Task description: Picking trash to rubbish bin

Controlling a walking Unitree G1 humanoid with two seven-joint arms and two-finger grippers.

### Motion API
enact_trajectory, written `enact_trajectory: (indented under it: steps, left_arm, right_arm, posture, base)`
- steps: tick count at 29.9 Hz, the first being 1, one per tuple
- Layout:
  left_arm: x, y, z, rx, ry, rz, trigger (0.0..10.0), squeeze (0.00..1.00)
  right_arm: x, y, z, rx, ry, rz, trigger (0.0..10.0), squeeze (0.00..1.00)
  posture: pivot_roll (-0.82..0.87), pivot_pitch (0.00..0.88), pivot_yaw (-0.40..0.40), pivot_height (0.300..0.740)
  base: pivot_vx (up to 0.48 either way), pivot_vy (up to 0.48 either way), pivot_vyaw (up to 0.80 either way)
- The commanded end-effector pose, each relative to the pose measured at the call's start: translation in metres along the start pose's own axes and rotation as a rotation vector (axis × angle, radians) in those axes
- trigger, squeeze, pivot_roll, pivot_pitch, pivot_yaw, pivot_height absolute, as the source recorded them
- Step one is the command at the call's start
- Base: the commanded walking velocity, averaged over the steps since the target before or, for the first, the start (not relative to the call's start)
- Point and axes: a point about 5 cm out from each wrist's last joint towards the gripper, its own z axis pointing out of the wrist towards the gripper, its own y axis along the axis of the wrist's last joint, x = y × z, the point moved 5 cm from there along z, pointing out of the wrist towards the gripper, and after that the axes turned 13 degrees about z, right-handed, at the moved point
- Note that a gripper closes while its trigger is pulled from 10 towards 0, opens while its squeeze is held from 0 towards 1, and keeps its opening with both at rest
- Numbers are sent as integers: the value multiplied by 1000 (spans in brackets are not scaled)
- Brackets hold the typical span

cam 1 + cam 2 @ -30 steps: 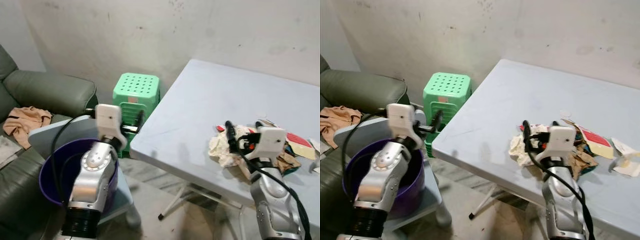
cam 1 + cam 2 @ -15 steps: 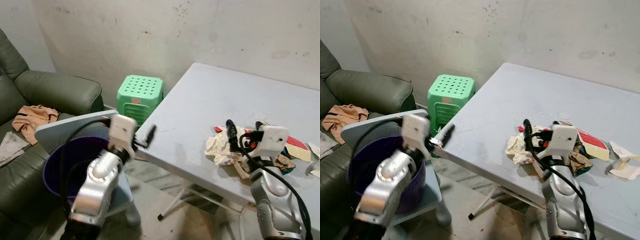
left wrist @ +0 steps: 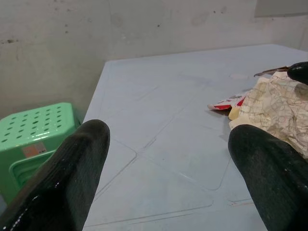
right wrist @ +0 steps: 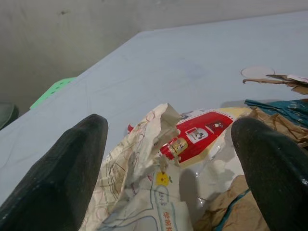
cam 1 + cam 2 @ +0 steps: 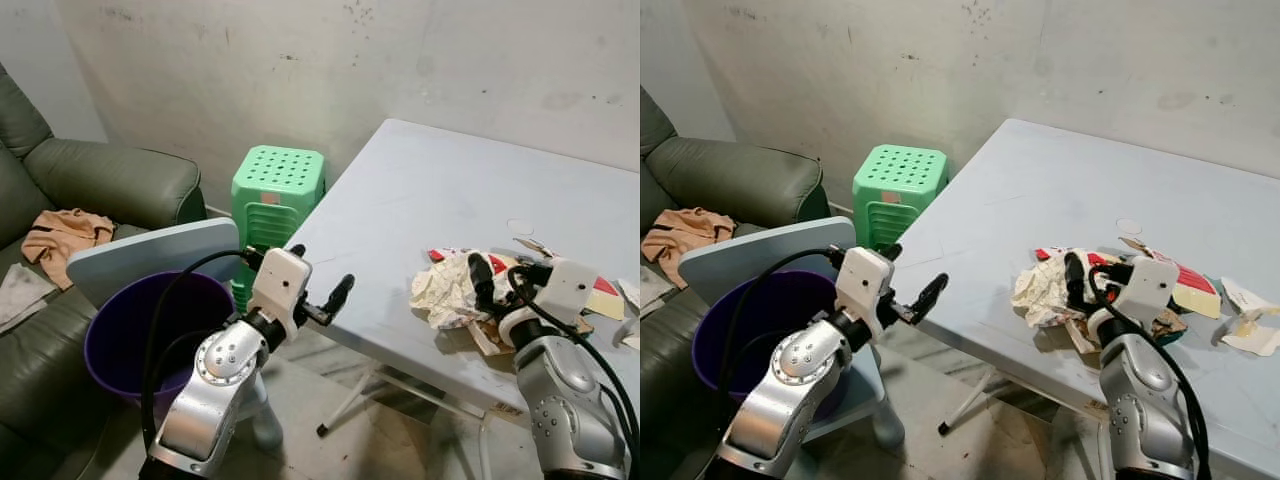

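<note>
— What has moved since a second ago?

— The left tool [image 5: 318,283] has swung from above the purple rubbish bin [image 5: 120,335] over to the near corner of the table [image 5: 420,190], at lower centre of the left eye view. Its two black fingers stand wide apart with nothing between them. The right tool [image 5: 497,275] has kept its place at the trash, lower right.

— And the right tool's state?

— Wide too. In its wrist view the fingers [image 4: 62,178] straddle the crumpled printed paper [image 4: 139,187] and a red-and-white wrapper [image 4: 202,134], gripping neither.

— Where does the trash lie?

— In a heap on the table at the right of the frame: crumpled paper, brown paper [image 5: 1160,325], a teal scrap [image 4: 274,106], a red-and-yellow packet [image 5: 1195,290]. More pale paper [image 5: 1245,330] runs off the right edge, so its full shape is cut off.

— What is in the bin?

— Its inside is dark and partly hidden by the left arm and cable; I cannot tell its contents. A pale blue chair back rises behind its rim.

— Anything else around?

— A green plastic stool [image 5: 278,180] against the wall, and a dark green sofa [image 5: 100,180] at the left edge carrying a tan cloth [image 5: 62,232].
</note>
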Motion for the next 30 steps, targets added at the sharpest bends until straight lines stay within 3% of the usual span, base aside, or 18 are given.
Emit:
enact_trajectory:
  steps: [1,9,17,18,20,21,22,23,25,26,27,30]
  left_arm:
    - [-3,8,0,-21,-22,21,10000,0]
    - [-3,9,0,-28,-23,27,10000,0]
    - [4,11,4,-32,-9,45,10000,0]
    - [3,11,4,-32,-14,46,10000,0]
    - [2,11,3,-33,-17,47,10000,0]
    - [-3,11,2,-36,-38,58,10000,0]
    - [-3,11,2,-36,-38,58,10000,0]
    - [-7,10,1,-37,-51,63,10000,0]
    - [-13,10,0,-41,-73,63,10000,0]
    - [-18,10,-1,-43,-95,68,10000,0]
    - [-29,11,-3,-47,-131,73,10000,0]
    - [-41,12,-5,-56,-172,76,10000,0]
  right_arm:
    - [5,6,-2,-3,41,-4,10000,0]
    - [11,0,-6,48,102,-73,10000,0]
    - [16,-11,-8,99,142,-66,9725,0]
    - [18,-13,-9,98,156,-73,2588,0]
    - [19,-14,-9,96,165,-75,2588,0]
    - [19,-16,-10,98,166,-82,1490,0]
    - [19,-16,-10,98,166,-82,1490,0]
    - [19,-16,-10,98,165,-84,863,0]
    - [18,-17,-9,100,159,-87,1765,0]
    - [18,-17,-9,97,159,-84,0,0]
    - [18,-16,-9,94,161,-86,0,0]
    - [18,-16,-8,91,156,-93,0,0]
  posture:
    - [3,60,-36,740]
    - [4,51,-38,740]
    - [5,43,-36,740]
    - [6,38,-34,740]
    - [6,38,-34,740]
    - [6,35,-34,740]
    - [6,35,-34,740]
    - [7,35,-32,740]
    - [7,33,-32,740]
    - [7,32,-32,740]
    - [7,31,-31,740]
    - [5,29,-29,740]
  base:
    - [0,0,0]
    - [0,0,0]
    - [0,0,0]
    - [0,0,0]
    - [0,0,0]
    - [0,0,0]
    - [0,0,0]
    - [0,0,0]
    - [0,0,0]
    - [0,0,0]
    - [0,0,0]
    - [0,0,0]
